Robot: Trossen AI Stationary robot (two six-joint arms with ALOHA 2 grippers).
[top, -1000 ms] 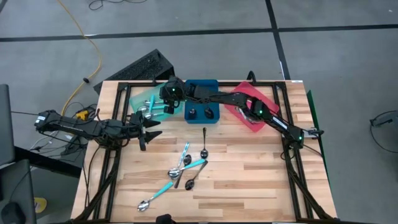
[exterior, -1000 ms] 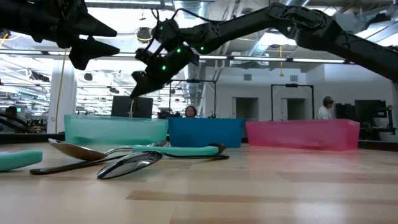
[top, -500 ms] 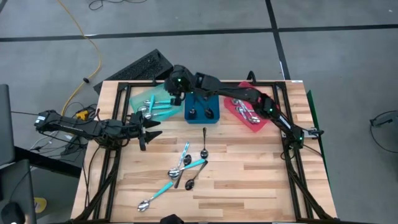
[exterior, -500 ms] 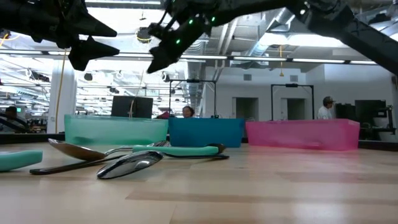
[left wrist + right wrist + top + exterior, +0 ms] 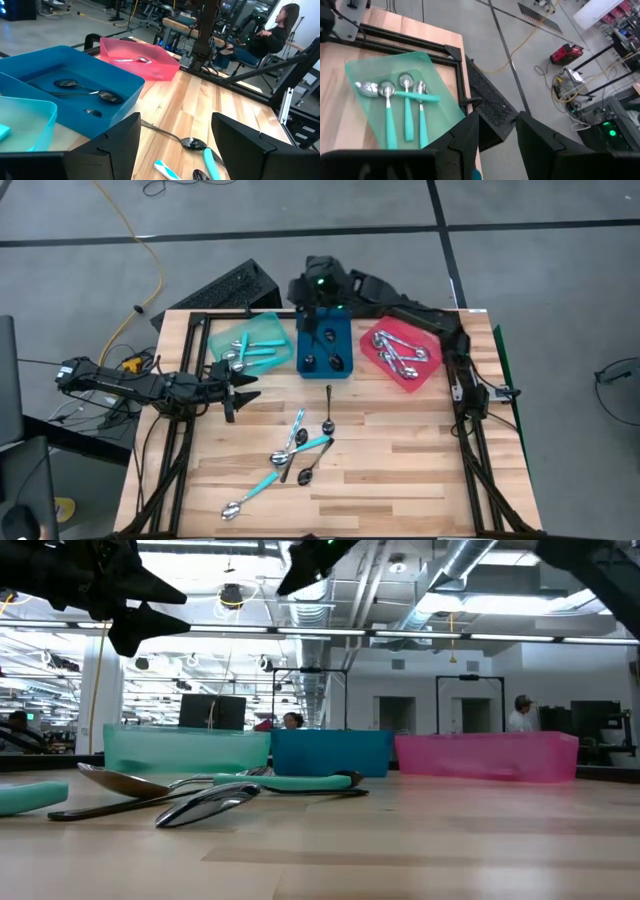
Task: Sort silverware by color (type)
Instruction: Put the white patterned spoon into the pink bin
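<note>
My left gripper (image 5: 245, 390) (image 5: 175, 145) hangs open and empty over the table's left side, near the teal tray (image 5: 262, 330). My right gripper (image 5: 308, 315) (image 5: 497, 135) is raised high over the far end of the blue tray (image 5: 345, 330); its fingers stand apart with nothing between them. Several teal-handled spoons (image 5: 405, 107) lie in the teal tray, a few black spoons (image 5: 322, 360) in the blue tray, and silver spoons (image 5: 400, 358) in the red tray (image 5: 425, 340). Loose teal-handled, black and silver spoons (image 5: 295, 450) lie flat mid-table.
A lone black spoon (image 5: 328, 408) lies just in front of the blue tray. A dark keyboard-like object (image 5: 235, 285) sits off the table's far left corner. Bare wood lies to the right of the loose spoons (image 5: 420, 450). People sit in the room beyond the table.
My right gripper has risen well above the teal tray and swung toward the table's right and far edge, ending high over the blue tray's far end. The teal tray and the spoons in it, partly covered by the arm before, now show fully.
</note>
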